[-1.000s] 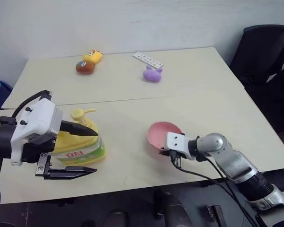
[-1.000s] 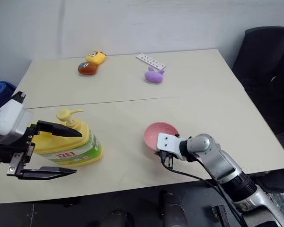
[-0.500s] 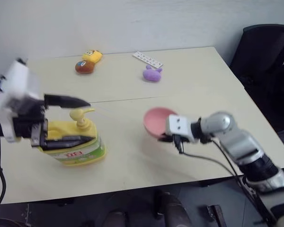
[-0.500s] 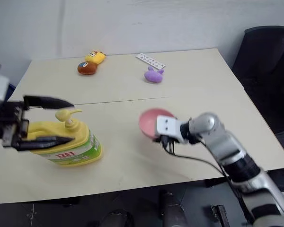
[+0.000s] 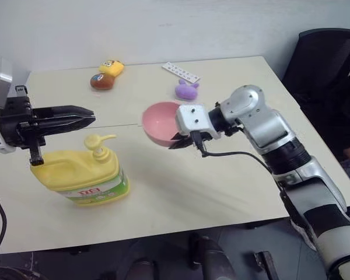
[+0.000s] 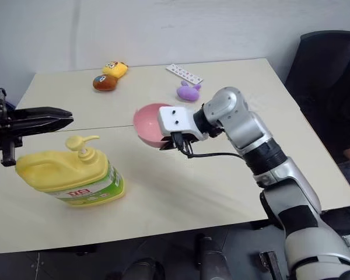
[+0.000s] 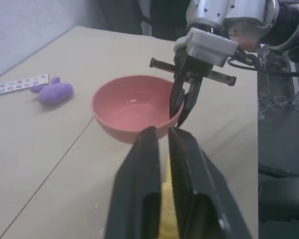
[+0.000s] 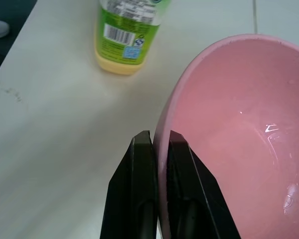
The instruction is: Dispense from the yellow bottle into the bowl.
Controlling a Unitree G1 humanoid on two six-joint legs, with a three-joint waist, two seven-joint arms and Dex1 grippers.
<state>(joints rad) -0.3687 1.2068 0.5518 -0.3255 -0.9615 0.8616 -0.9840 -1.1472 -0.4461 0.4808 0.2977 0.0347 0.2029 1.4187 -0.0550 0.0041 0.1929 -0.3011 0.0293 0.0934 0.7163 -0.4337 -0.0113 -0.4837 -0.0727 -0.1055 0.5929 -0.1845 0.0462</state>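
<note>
The right gripper (image 5: 176,142) pinches the rim of the smooth round pink plastic bowl (image 5: 160,122), held above the table (image 5: 221,181) mouth up, while the left gripper (image 5: 87,118), closed and empty, hovers over the squat yellow bottle (image 5: 81,175), whose pump spout points toward the bowl.

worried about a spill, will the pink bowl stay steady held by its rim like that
Probably stiff: the bowl keeps its round shape though the right gripper pinches only its thin rim. It looks smooth and glossy, so it may slip or swing. It seems light, carried clear of the table.
</note>
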